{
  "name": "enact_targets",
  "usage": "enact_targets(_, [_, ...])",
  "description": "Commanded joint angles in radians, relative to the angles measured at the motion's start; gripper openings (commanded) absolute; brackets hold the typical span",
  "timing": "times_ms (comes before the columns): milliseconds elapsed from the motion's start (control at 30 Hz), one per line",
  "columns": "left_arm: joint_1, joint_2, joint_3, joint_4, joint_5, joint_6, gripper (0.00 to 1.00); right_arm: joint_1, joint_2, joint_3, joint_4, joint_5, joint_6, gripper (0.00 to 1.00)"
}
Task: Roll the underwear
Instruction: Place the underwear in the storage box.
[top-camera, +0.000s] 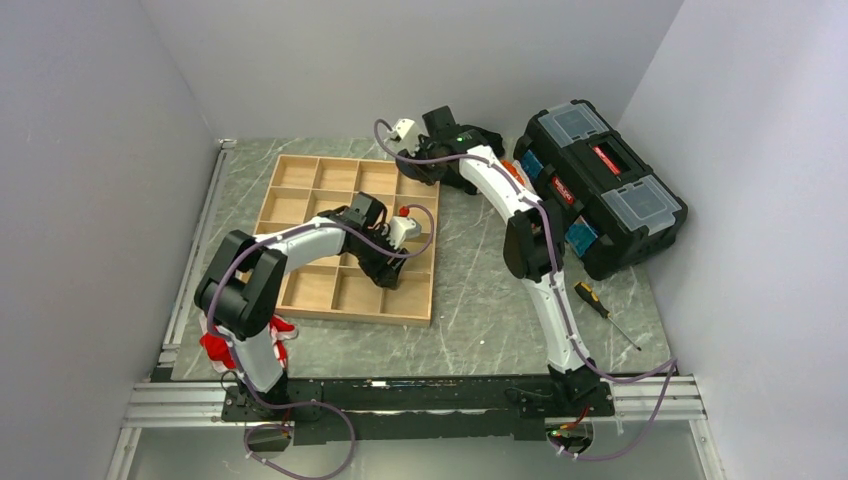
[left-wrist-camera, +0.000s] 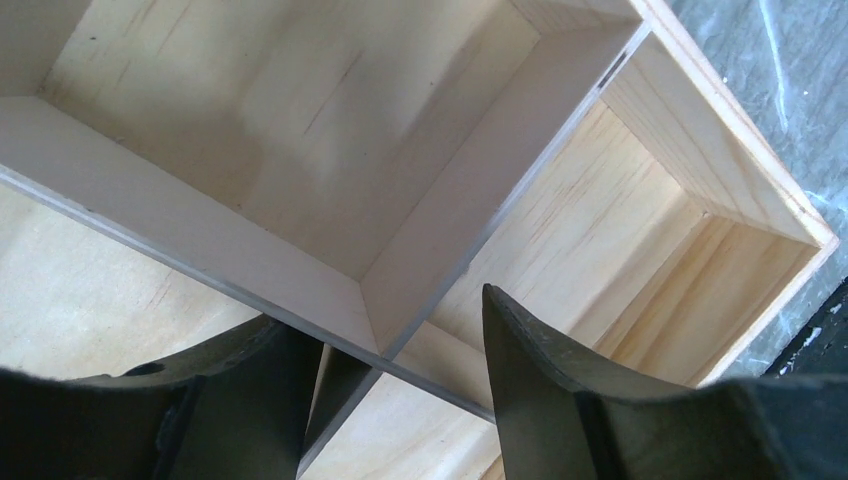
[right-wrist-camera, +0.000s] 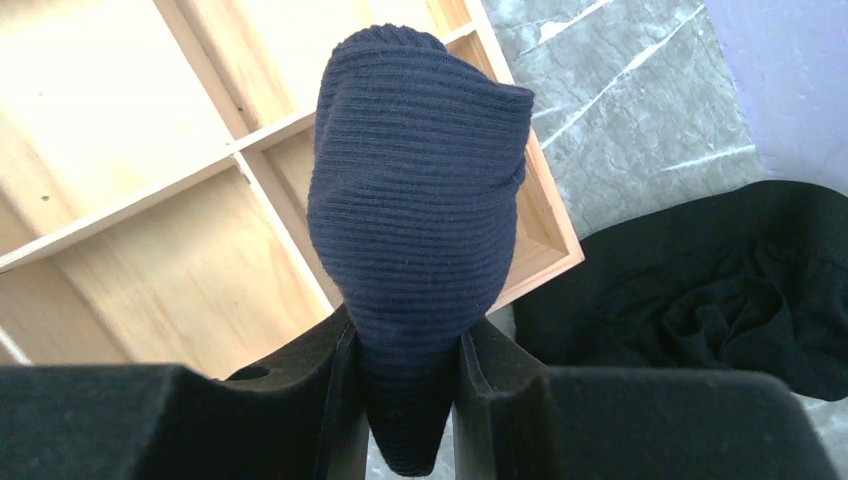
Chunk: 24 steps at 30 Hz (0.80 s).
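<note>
**Underwear roll (right-wrist-camera: 415, 200) hangs on a narrow pinch**

Nearest the bases, the left claw (left-wrist-camera: 390, 320) hovers open and empty above the wooden tray (left-wrist-camera: 720, 180). Farther out, the right claw (right-wrist-camera: 405, 350) grips the navy roll by one end over the tray's far corner. Such a thin hold could let the bundle slacken and unroll, or drop onto the rim and tumble toward the black garment (right-wrist-camera: 720, 290) on the bench (right-wrist-camera: 640, 90).

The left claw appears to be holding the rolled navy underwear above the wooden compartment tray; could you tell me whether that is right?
Not quite: the right claw holds the rolled navy underwear above the wooden compartment tray, as the right wrist view shows. The left claw is open and empty.
</note>
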Motion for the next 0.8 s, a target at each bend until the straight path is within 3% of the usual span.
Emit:
enact_targets(0, [-0.032, -0.027, -0.029, -0.055, 0.099, 0.002, 0.64, 0.014, 0.038, 0.06, 0.004, 0.076, -0.055, 0.0])
enact_targets(767, [-0.032, -0.07, -0.058, -0.021, 0.117, -0.001, 0.68, 0.034, 0.227, 0.185, -0.12, 0.239, -0.236, 0.0])
